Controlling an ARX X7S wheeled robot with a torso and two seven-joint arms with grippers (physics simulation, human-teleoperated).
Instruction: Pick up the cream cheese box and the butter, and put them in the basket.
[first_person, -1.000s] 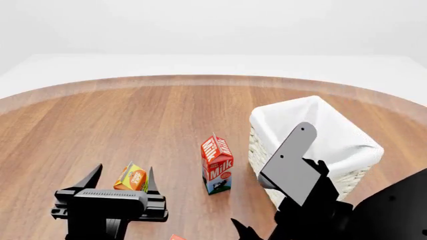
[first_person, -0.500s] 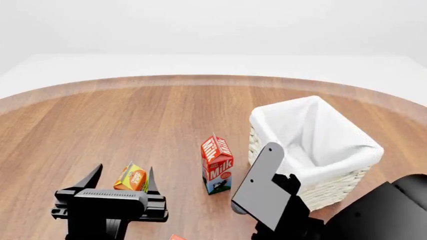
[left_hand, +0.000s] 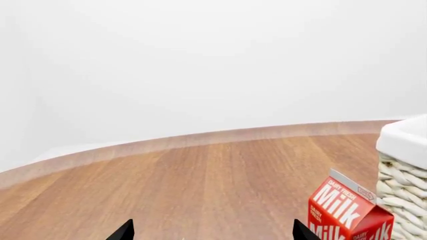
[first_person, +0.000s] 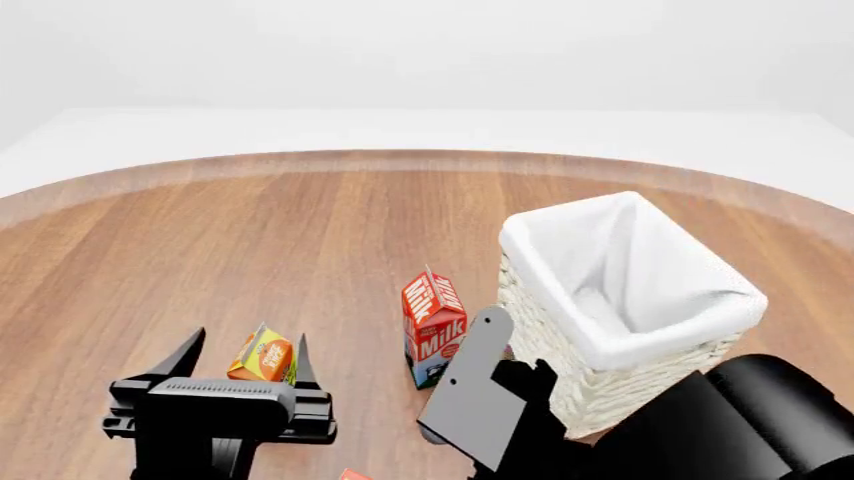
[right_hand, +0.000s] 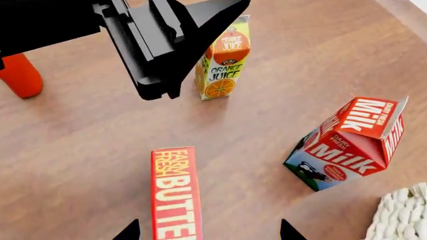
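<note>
The butter (right_hand: 175, 192), a flat orange-red box with yellow-white lettering, lies on the wooden table between the tips of my open right gripper (right_hand: 210, 232), closer to one finger and not touching either. In the head view only a sliver of the butter (first_person: 352, 474) shows at the bottom edge, and my right arm (first_person: 470, 400) hides that gripper's fingers. The white wicker basket (first_person: 627, 300) stands at the right, with the inside of its liner showing. My left gripper (first_person: 247, 342) hangs open and holds nothing. The cream cheese box is out of view.
A red-and-white milk carton (first_person: 434, 328) stands just left of the basket. An orange juice carton (first_person: 264, 355) stands upright right behind the left gripper's fingers. An orange-red rounded object (right_hand: 20, 75) sits beyond the left arm. The table's curved far edge (first_person: 400, 155) runs across the back.
My right arm has swung down and leftward from in front of the basket to low over the table beside the milk carton, uncovering more of the basket. The left arm has not moved.
</note>
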